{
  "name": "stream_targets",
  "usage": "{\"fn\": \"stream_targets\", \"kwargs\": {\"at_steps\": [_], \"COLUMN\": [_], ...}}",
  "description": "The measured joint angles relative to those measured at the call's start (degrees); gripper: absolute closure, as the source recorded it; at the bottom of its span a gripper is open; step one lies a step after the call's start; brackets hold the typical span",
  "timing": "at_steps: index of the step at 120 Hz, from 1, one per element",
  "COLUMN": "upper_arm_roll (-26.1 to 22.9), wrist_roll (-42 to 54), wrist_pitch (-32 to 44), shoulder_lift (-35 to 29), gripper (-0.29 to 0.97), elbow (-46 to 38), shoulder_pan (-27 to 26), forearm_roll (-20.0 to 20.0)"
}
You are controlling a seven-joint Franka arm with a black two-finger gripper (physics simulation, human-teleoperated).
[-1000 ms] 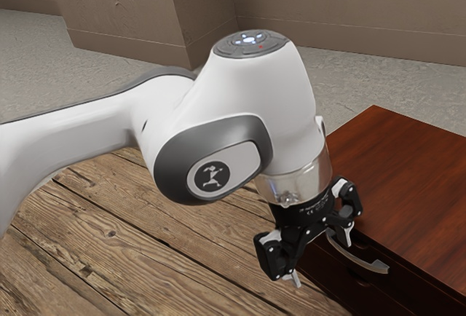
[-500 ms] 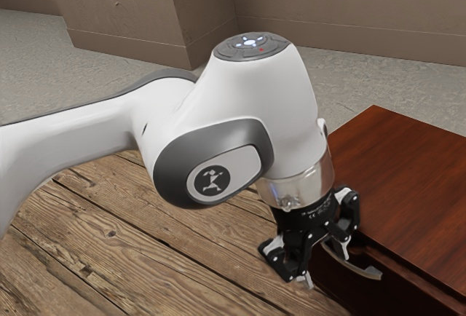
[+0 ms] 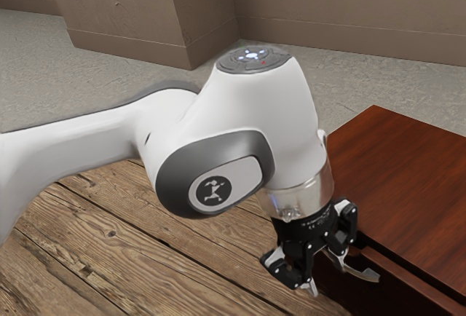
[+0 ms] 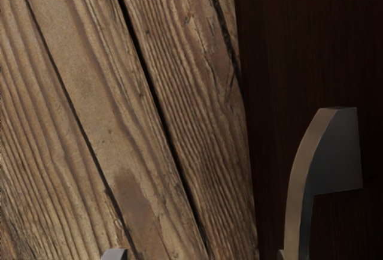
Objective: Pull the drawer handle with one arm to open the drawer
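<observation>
Exterior view has the white arm coming in from the exterior view's left and bending down at the near corner of a dark red-brown cabinet. The cabinet stands on a surface of rough wooden planks. The black jaws point downward, low against the cabinet's front, at the left end of the grey drawer handle. They stand apart, with the handle's curved end just beside the farther finger. The handle juts out from the front of the drawer, just under the cabinet's top edge. How far the drawer is out cannot be told. Beyond the planks lie a grey floor and a brown wall.

From the wrist view, the handle is a curved grey bracket over the dark drawer front, with the planks alongside. Two grey fingertips peek in, well apart, with bare plank between them. One sits right against the handle's outer edge and the other is clear of it. Nothing is pinched from two sides, so the jaws are wide and hold nothing.
</observation>
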Motion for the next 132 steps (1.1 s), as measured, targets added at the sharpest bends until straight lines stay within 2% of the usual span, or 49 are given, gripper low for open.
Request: {"fn": "stream_targets", "kwargs": {"at_steps": [50, 132], "upper_arm_roll": [-0.16, -0.5], "wrist_roll": [-0.72, -2.56], "wrist_pitch": [0.19, 0.48], "shoulder_lift": [-2.07, -6.01], "gripper": [0.56, 0.58], "elbow": [-2.15, -6.95], "shoulder_pan": [-0.3, -1.02], "forearm_roll": [-0.2, -0.39]}}
